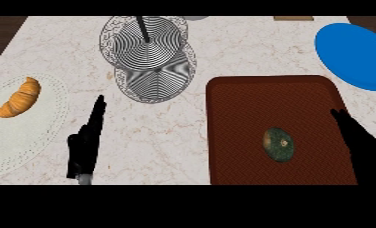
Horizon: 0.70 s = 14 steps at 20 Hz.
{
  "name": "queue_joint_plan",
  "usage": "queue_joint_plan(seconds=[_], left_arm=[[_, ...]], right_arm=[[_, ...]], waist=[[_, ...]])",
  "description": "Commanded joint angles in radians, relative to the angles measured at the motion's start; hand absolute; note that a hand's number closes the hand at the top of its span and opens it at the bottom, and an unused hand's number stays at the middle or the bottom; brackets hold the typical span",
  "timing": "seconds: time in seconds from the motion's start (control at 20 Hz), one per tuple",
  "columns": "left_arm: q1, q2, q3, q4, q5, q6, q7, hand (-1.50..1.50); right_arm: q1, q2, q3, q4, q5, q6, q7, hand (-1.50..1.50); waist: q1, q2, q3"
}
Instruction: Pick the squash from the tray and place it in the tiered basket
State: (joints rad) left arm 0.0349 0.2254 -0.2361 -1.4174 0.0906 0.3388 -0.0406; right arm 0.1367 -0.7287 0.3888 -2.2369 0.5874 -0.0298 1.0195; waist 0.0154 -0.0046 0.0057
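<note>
The marble counter (220, 38) carries all items under inspection. Largest upon it is the brown tray (242, 102), occupying the right half of the view, followed by a white plate (29, 127) at the left edge holding a croissant (21, 97), and a blue plate (349, 53) at the upper right. The tiered basket (150, 57), of wire with two round tiers offset from one another, stands toward the upper middle, well apart from the tray's contents. The squash (279, 145), dark green and oval, lies on the tray in its lower middle portion, long axis running roughly up and down the view. The right hand (352, 137) stands at the tray's right edge, fingers straight and holding nothing; the squash lies just to its left, with bare tray between. The left hand (88, 142) rests on the counter left of the tray, fingers extended upward, likewise empty, and well apart from the squash. In my judgement the right hand is the nearer, and the grasp has not begun; it would call for a leftward reach.
</note>
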Motion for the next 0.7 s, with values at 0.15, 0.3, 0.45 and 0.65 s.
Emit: queue_joint_plan(seconds=[0.15, 0.3, 0.45, 0.65], left_arm=[[0.041, 0.003, -0.005, 0.000, -0.005, -0.017, 0.070, 0.00], [0.084, 0.021, 0.026, 0.012, 0.020, -0.060, 0.016, 0.00], [0.039, -0.024, 0.009, 0.013, -0.018, -0.004, 0.067, 0.00], [0.057, -0.006, 0.018, -0.017, -0.012, -0.024, 0.067, 0.00]], right_arm=[[-0.156, 0.164, 0.123, 0.126, 0.088, 0.100, 0.141, -1.50], [-0.150, 0.214, 0.151, 0.119, 0.116, 0.107, 0.146, -1.50], [-0.182, 0.249, 0.156, 0.189, 0.127, 0.138, 0.140, -1.50], [-0.220, 0.243, 0.125, 0.204, 0.073, 0.257, 0.212, -1.50]], waist=[[-0.003, 0.006, -0.006], [-0.007, 0.005, -0.006], [-0.011, 0.005, -0.006], [-0.008, 0.005, -0.007]])
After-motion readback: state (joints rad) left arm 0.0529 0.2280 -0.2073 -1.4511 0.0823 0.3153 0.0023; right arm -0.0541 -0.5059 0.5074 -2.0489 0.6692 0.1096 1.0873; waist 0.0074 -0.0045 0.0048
